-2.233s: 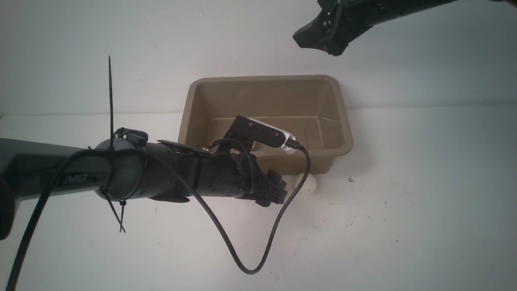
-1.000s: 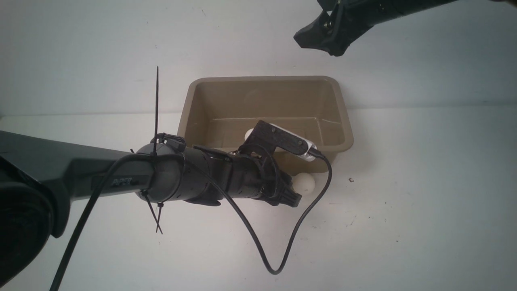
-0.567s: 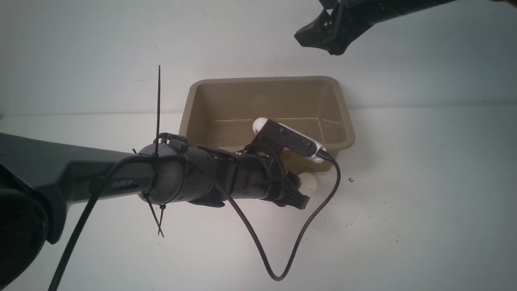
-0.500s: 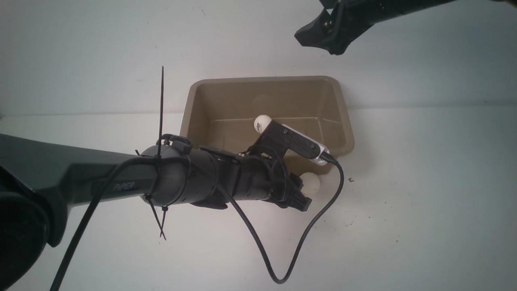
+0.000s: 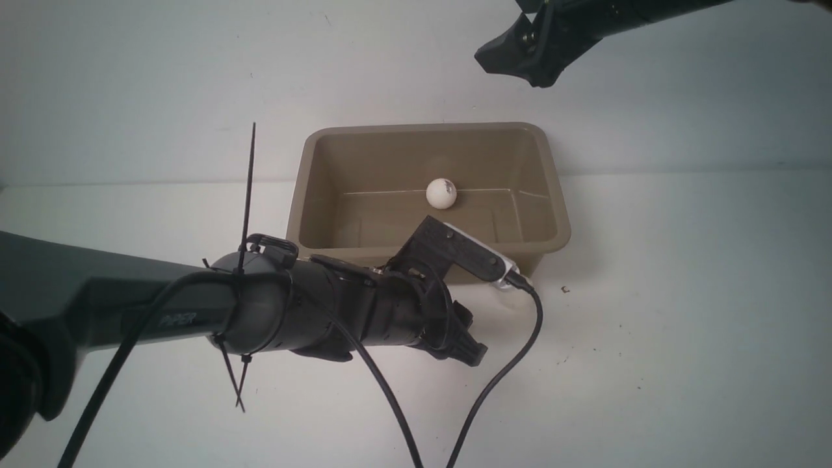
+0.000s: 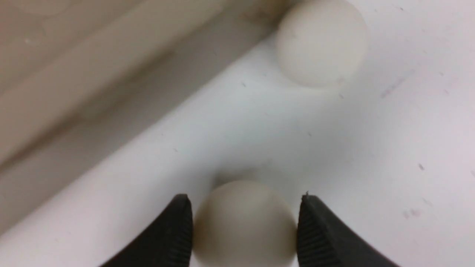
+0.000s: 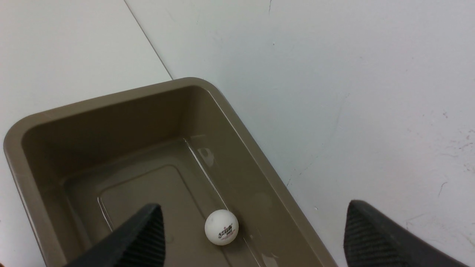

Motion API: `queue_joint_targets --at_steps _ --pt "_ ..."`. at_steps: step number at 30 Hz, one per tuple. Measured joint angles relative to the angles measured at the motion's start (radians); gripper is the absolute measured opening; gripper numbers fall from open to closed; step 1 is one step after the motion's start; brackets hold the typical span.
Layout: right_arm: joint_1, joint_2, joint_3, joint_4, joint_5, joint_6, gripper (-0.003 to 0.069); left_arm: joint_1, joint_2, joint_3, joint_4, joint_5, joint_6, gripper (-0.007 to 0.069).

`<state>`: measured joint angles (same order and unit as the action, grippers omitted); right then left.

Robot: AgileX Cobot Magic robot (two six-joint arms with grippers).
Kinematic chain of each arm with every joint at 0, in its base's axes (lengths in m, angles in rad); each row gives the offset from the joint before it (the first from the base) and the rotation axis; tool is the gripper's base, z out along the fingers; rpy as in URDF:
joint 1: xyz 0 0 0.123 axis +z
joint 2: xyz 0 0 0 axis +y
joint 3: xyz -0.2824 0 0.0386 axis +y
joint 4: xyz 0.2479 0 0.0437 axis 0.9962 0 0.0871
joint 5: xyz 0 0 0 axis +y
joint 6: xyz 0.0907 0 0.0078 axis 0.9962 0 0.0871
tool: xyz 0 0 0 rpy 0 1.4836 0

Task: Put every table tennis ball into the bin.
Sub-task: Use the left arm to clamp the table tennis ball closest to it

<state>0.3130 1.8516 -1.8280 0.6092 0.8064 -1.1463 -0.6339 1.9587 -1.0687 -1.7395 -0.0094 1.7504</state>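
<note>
The tan bin (image 5: 298, 195) stands at the table's middle back. One table tennis ball (image 5: 441, 193) with a dark printed mark lies inside it by the far wall, also seen in the right wrist view as the marked ball (image 7: 221, 227). My left gripper (image 6: 245, 222) is shut on a second ball (image 6: 245, 218), low over the table in front of the bin's outer wall (image 6: 74, 55). A third ball (image 6: 322, 42) rests on the table against that wall. In the front view the left gripper (image 5: 465, 341) hides both of these. My right gripper (image 5: 513, 62) hangs open and empty, high behind the bin.
A black cable (image 5: 513, 364) loops from the left wrist camera (image 5: 465, 253) down over the near table. The white table meets a white back wall (image 5: 130, 97) just behind the bin. Small dark specks (image 5: 564, 289) lie right of the bin.
The ball in the bin has rolled to the far wall. My left arm has drawn back toward me and lower, and its wrist now covers the ball that showed beside the bin.
</note>
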Motion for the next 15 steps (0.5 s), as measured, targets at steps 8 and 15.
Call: queue_joint_targets --at_steps 8,15 --pt "0.000 0.000 0.000 -0.001 -0.003 0.000 0.0589 -0.039 -0.129 0.036 0.000 -0.017 0.007 0.0321" --pt "0.000 0.000 0.000 -0.001 -0.003 0.000 0.0589 -0.045 -0.235 0.038 0.000 -0.014 0.029 0.0321"
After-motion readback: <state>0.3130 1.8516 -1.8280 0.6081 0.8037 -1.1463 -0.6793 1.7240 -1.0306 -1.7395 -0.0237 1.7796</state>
